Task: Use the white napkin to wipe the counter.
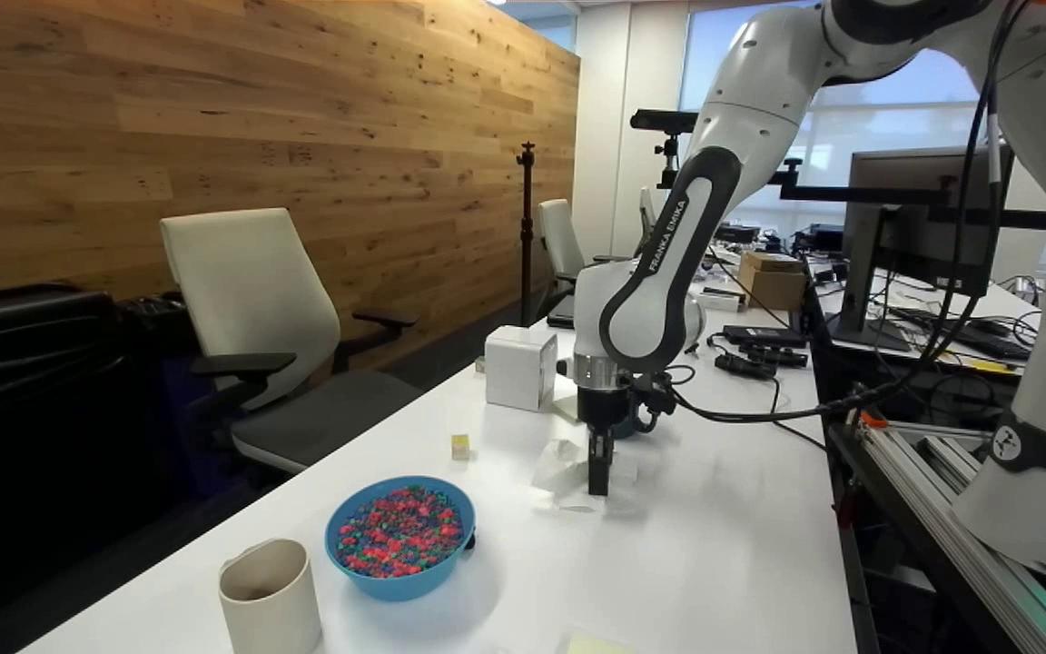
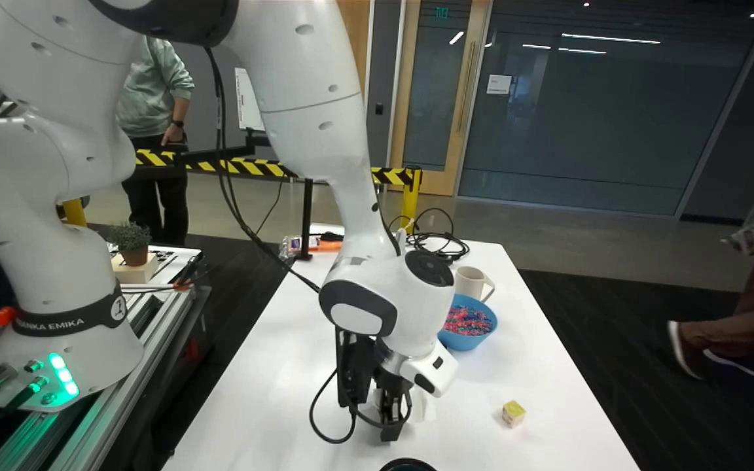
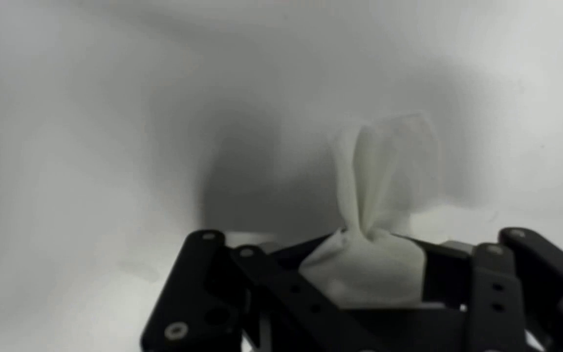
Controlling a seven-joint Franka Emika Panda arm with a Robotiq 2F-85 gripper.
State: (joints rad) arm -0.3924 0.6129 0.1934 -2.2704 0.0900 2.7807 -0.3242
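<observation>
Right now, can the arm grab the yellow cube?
Probably not yet: the gripper is shut on the napkin and would likely need to drop it first. Nothing visible blocks the way to the yellow cube.

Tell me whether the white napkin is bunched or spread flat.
Bunched: in the wrist view, the white napkin gathers into folds where the pincer pinches it.
</observation>
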